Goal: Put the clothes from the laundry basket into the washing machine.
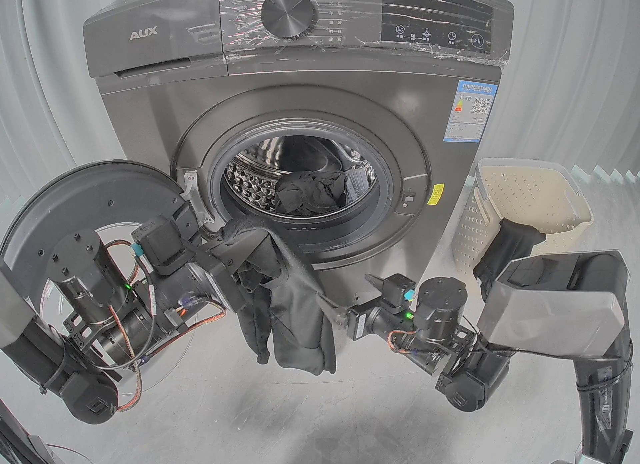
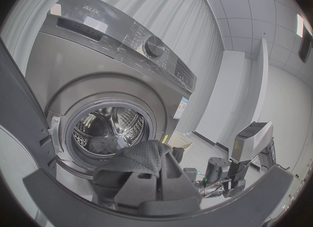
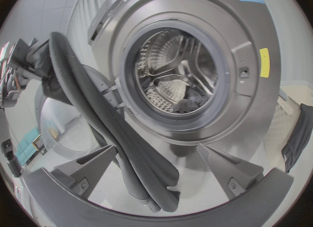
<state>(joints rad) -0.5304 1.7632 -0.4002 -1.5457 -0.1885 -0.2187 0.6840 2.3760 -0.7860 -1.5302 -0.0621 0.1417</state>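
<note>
Pale pleated curtain [image 1: 40, 85] behind; grey floor [image 1: 373, 405]; tiled ceiling [image 2: 260, 15], lit panel [image 2: 300, 25].

pale floor [image 1: 373, 412] carries the washing machine [image 1: 300, 85] with the laundry basket [image 1: 533, 195] just beside it.

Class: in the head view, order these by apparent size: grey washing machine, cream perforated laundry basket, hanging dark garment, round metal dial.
1. grey washing machine
2. cream perforated laundry basket and hanging dark garment: look alike; garment nearer
3. round metal dial
</note>
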